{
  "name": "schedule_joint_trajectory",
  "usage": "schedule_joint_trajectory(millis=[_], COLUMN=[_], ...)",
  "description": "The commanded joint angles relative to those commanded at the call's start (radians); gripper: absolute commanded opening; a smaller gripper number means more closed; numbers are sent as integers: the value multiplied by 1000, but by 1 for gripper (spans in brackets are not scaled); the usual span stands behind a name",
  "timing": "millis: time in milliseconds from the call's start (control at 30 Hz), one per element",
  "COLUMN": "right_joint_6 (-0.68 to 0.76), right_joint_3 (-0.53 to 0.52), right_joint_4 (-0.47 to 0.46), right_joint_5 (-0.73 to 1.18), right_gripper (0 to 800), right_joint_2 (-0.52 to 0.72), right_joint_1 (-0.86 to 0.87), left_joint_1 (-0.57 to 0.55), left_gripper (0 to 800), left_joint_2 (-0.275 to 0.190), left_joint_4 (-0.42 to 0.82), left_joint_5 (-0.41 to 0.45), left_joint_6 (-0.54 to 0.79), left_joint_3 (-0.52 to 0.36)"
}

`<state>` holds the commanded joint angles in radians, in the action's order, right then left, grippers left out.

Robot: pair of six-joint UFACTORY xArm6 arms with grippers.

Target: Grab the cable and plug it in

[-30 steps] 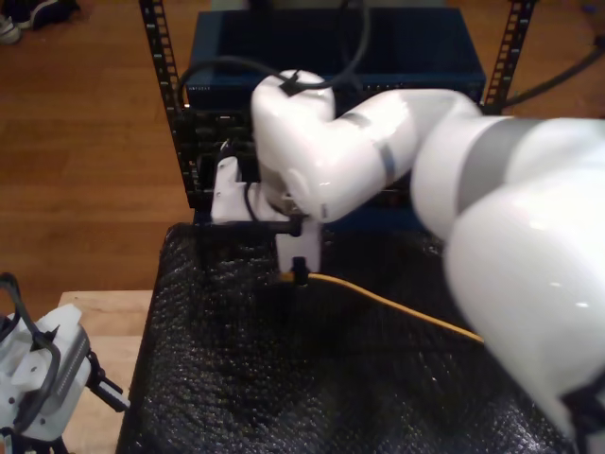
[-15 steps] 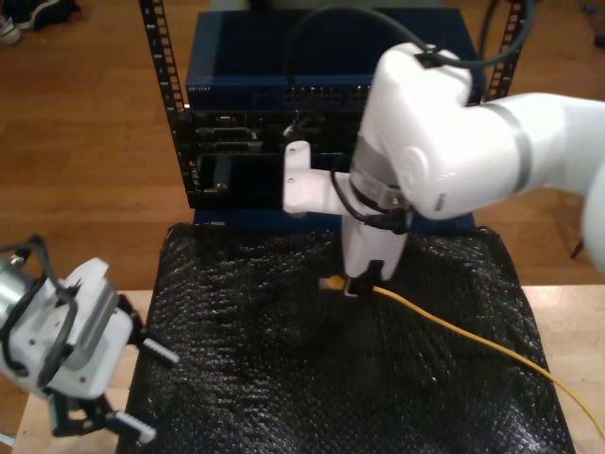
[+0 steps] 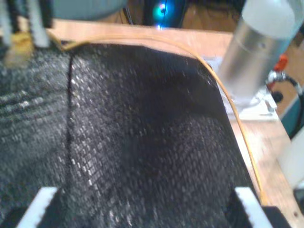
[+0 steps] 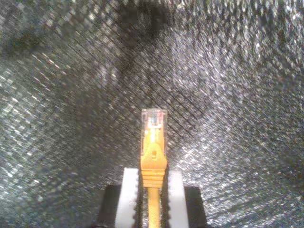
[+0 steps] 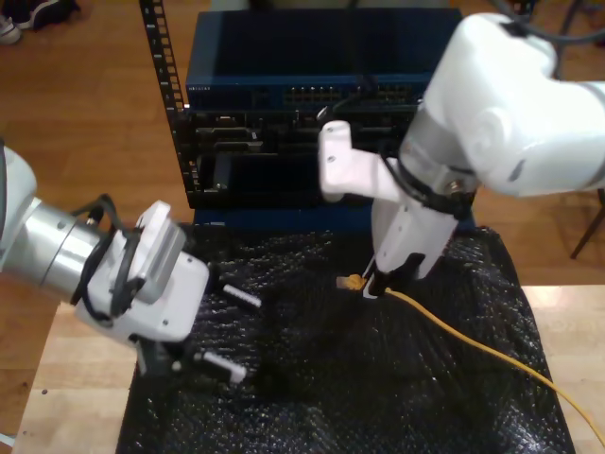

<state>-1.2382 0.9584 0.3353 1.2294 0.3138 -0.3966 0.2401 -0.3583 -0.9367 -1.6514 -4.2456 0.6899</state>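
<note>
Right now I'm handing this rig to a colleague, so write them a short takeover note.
My second gripper is shut on the cable just behind its plug, held above the black mat.
My first gripper is open, holding nothing, over the mat at the exterior view's left.
Done: cable grabbed.
Left: carry the plug to the rack behind the mat and push it into a port.

An orange-yellow cable (image 5: 473, 339) with a clear, yellowish plug (image 4: 154, 118) lies across a black, glinting, diamond-textured mat (image 5: 359, 388). My arms are white; the rack (image 5: 284, 90) is dark blue.
</note>
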Motion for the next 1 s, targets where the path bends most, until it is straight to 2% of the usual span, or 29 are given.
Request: schedule_joint_trajectory(millis=[200,467,667,867,933,1000], right_joint_6=[-2,-5,-5,-5,-9,-12], right_joint_3=[0,8,9,11,11,11], right_joint_4=[35,77,118,121,121,137], right_joint_5=[32,55,60,60,60,60], right_gripper=[6,6,6,6,7,6], right_joint_2=[34,46,46,44,44,44], right_joint_1=[0,0,0,0,0,0], left_joint_1=[-18,-118,-143,-141,-141,-141], left_gripper=[798,798,791,725,680,677], left_joint_2=[35,35,35,35,35,35], left_joint_4=[-74,-86,-123,-152,-152,-152], left_joint_5=[-2,34,54,54,55,54], left_joint_6=[2,-5,-2,2,0,2], left_joint_3=[40,41,43,43,43,43])
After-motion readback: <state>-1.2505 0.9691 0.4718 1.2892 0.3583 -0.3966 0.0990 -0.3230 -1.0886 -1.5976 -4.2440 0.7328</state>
